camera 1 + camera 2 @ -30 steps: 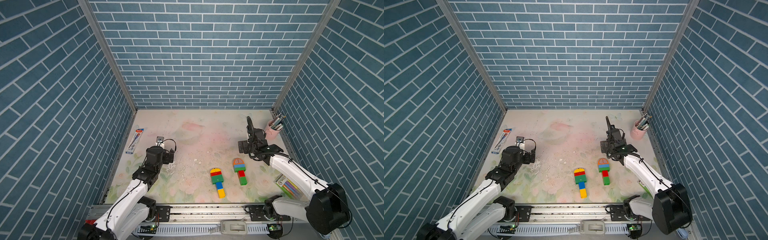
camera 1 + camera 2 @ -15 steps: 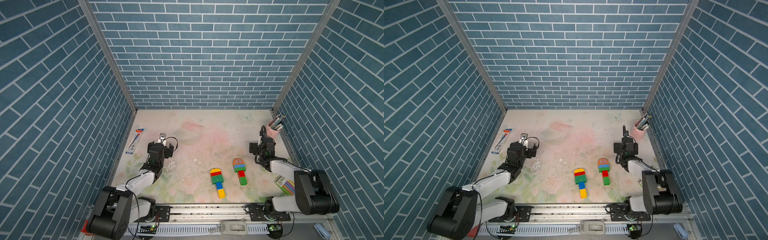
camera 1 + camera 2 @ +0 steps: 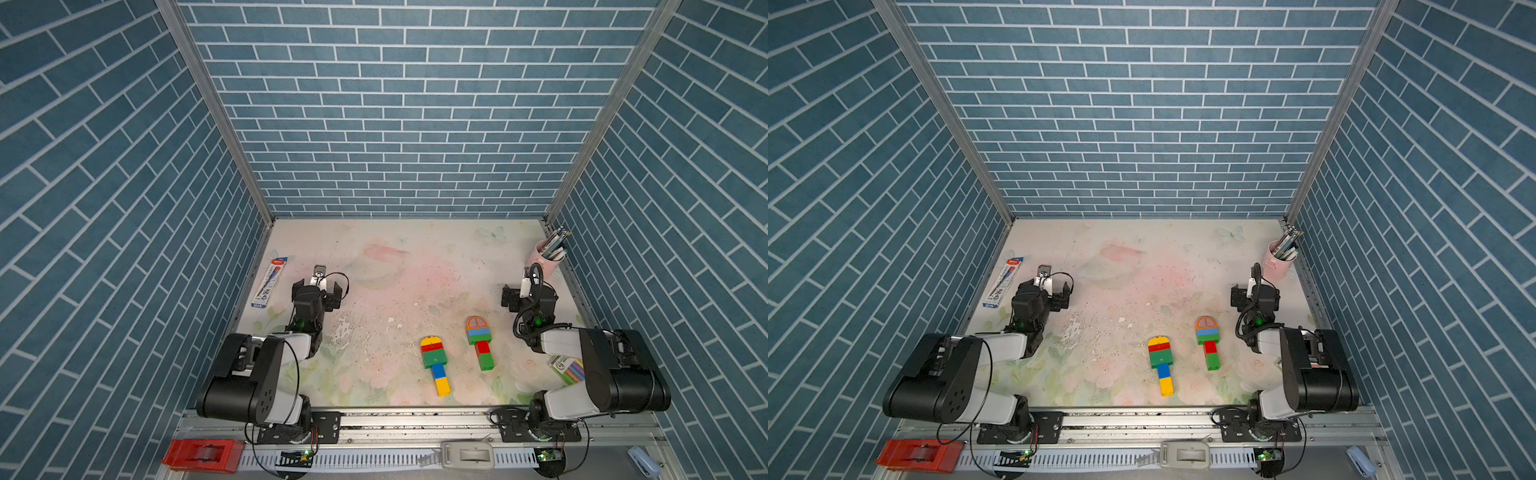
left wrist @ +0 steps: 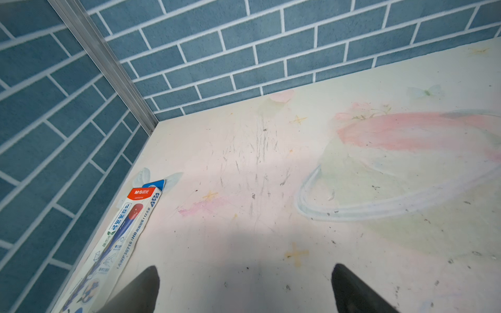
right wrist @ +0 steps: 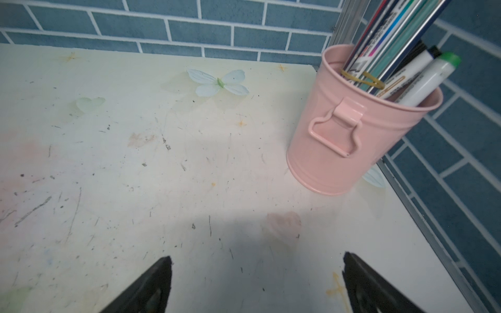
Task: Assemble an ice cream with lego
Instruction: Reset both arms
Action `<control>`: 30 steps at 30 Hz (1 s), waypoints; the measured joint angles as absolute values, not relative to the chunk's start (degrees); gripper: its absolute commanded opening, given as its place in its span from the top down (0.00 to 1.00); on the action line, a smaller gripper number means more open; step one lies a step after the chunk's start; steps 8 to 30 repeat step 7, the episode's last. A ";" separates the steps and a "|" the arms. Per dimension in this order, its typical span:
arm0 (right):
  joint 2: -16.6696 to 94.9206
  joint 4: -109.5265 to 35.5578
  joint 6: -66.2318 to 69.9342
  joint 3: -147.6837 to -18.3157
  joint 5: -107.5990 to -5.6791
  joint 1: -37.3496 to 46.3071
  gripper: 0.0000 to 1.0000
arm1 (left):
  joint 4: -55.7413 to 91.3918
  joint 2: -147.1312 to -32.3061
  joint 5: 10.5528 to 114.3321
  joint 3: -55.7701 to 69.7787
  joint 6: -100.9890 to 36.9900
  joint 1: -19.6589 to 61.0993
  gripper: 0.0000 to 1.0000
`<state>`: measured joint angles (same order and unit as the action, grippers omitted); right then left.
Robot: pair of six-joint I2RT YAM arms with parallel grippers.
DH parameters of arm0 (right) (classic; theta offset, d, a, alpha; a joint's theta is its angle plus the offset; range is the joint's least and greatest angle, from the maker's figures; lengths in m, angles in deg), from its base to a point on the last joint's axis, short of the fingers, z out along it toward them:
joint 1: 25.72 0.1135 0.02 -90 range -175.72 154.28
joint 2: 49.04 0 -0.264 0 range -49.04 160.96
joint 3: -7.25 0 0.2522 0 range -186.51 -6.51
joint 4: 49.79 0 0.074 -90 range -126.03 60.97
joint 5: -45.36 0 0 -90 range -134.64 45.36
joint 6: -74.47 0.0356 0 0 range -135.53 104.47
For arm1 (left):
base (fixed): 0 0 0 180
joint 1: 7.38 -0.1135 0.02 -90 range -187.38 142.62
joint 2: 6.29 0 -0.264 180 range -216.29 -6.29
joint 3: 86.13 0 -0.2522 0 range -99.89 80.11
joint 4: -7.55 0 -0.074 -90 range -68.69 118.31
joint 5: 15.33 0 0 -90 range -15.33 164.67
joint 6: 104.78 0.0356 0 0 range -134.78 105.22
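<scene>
Find left gripper (image 4: 245, 268) and right gripper (image 5: 257, 257) gaping, empty, parked well apart from the lego (image 3: 434, 358), likely because build finished.

Lego (image 3: 434, 363), pink cup (image 3: 542, 266) obstruct; table (image 3: 415, 282) middle seemingly open.

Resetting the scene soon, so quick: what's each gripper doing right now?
Left gripper: open, holding nothing.
Right gripper: open, holding nothing.

Lower centre in both top views, you see the yellow-domed lego ice cream (image 3: 434, 356) (image 3: 1160, 357) lying flat: red, green, then a narrow blue-and-yellow stick. Right of it, apart, lies the orange-domed lego ice cream (image 3: 482, 347) (image 3: 1210, 347): blue, green, red, green.
</scene>
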<state>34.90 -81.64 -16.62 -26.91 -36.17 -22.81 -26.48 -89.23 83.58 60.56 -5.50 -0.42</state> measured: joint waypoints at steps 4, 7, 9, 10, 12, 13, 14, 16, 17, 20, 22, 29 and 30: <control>34.90 -83.80 -16.59 -26.83 -36.13 -22.81 0.02 | -27.90 -89.31 82.70 60.56 -6.09 -0.94 0.01; 34.90 -84.20 -16.44 -26.83 -36.17 -22.89 0.01 | -28.34 -89.31 82.38 60.56 -6.35 -1.12 0.00; 34.90 -84.20 -16.44 -26.83 -36.17 -22.89 0.01 | -28.34 -89.31 82.38 60.56 -6.35 -1.12 0.00; 34.90 -84.20 -16.44 -26.83 -36.17 -22.89 0.01 | -28.34 -89.31 82.38 60.56 -6.35 -1.12 0.00; 34.90 -84.20 -16.44 -26.83 -36.17 -22.89 0.01 | -28.34 -89.31 82.38 60.56 -6.35 -1.12 0.00; 34.90 -84.20 -16.44 -26.83 -36.17 -22.89 0.01 | -28.34 -89.31 82.38 60.56 -6.35 -1.12 0.00; 34.90 -84.20 -16.44 -26.83 -36.17 -22.89 0.01 | -28.34 -89.31 82.38 60.56 -6.35 -1.12 0.00; 34.90 -84.20 -16.44 -26.83 -36.17 -22.89 0.01 | -28.34 -89.31 82.38 60.56 -6.35 -1.12 0.00; 34.90 -84.20 -16.44 -26.83 -36.17 -22.89 0.01 | -28.34 -89.31 82.38 60.56 -6.35 -1.12 0.00; 34.90 -84.20 -16.44 -26.83 -36.17 -22.89 0.01 | -28.34 -89.31 82.38 60.56 -6.35 -1.12 0.00; 34.90 -84.20 -16.44 -26.83 -36.17 -22.89 0.01 | -28.34 -89.31 82.38 60.56 -6.35 -1.12 0.00; 34.90 -84.20 -16.44 -26.83 -36.17 -22.89 0.01 | -28.34 -89.31 82.38 60.56 -6.35 -1.12 0.00; 34.90 -84.20 -16.44 -26.83 -36.17 -22.89 0.01 | -28.34 -89.31 82.38 60.56 -6.35 -1.12 0.00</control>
